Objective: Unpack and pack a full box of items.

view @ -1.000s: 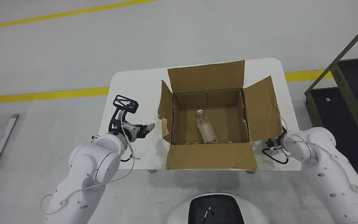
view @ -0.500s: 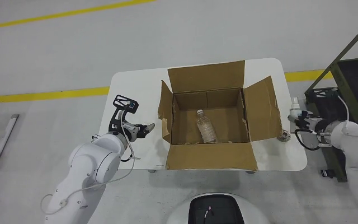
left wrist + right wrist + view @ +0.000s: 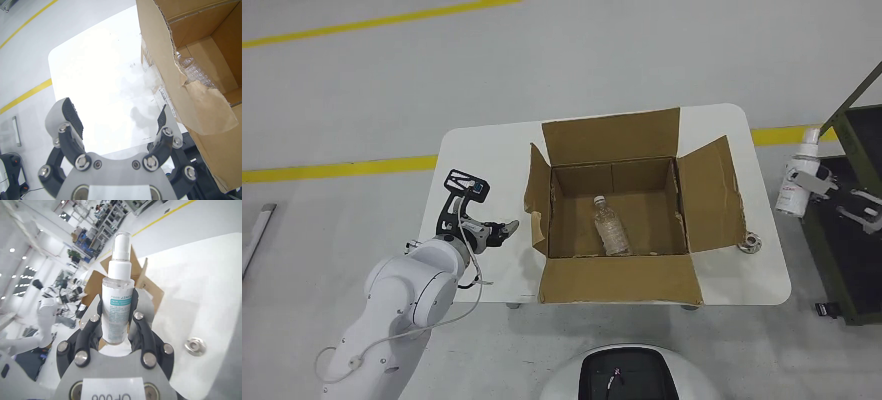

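the spray bottle point(image 3: 118, 289) is clamped by its labelled body in the right end effector point(image 3: 117, 303), just past the table point(image 3: 482, 160) edge, apart from the box point(image 3: 617, 280); it is judged light, stiff and slippery, best held below the capped nozzle; label print is left unread; the left end effector point(image 3: 116, 110) is spread wide, empty.

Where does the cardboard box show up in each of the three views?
Top view: cardboard box open on the white table, clear bottle lying inside.
Left wrist view: box wall beyond the open left gripper.
Right wrist view: box behind the spray bottle clamped in the right gripper.
Shared landmark: the white table.
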`<state>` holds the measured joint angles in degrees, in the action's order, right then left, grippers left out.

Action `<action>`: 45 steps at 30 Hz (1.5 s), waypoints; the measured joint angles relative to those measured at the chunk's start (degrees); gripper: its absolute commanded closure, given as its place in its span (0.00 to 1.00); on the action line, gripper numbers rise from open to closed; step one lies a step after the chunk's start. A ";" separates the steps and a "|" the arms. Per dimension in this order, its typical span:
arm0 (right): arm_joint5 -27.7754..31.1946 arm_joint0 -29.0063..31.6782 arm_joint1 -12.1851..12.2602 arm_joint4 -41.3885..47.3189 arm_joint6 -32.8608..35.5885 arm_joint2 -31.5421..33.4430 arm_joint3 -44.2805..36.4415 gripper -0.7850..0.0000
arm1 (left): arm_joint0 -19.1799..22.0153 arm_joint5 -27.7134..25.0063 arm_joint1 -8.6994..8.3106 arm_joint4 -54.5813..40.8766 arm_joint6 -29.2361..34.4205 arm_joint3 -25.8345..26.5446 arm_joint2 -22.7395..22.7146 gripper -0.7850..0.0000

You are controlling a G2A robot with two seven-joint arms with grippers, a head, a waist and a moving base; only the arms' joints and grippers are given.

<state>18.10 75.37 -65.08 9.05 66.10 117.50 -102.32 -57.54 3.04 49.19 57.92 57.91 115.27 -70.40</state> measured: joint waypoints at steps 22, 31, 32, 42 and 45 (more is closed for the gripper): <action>-12.79 -9.76 0.52 -3.68 -1.86 -23.53 0.08 1.00 | 0.00 0.00 0.00 0.00 0.00 0.00 0.00 0.00; -12.67 -9.46 0.54 -4.11 -2.21 -23.80 -0.30 1.00 | 0.00 0.00 0.00 0.00 0.00 0.00 0.00 0.00; -12.68 -9.15 0.59 -5.13 -2.70 -24.18 -0.82 1.00 | 0.00 0.00 0.00 0.00 0.00 0.00 0.00 0.00; -21.12 -17.01 0.32 -24.41 -6.99 -38.45 -0.94 1.00 | 0.00 0.00 0.00 0.00 0.00 0.00 0.00 0.00; -24.61 -21.73 -0.10 -32.67 -7.16 -44.80 2.38 1.00 | 0.00 0.00 0.00 0.00 0.00 0.00 0.00 0.00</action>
<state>-6.51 53.65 -65.17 -23.62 58.93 72.70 -99.94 -57.54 3.04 49.19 57.92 57.91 115.27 -70.40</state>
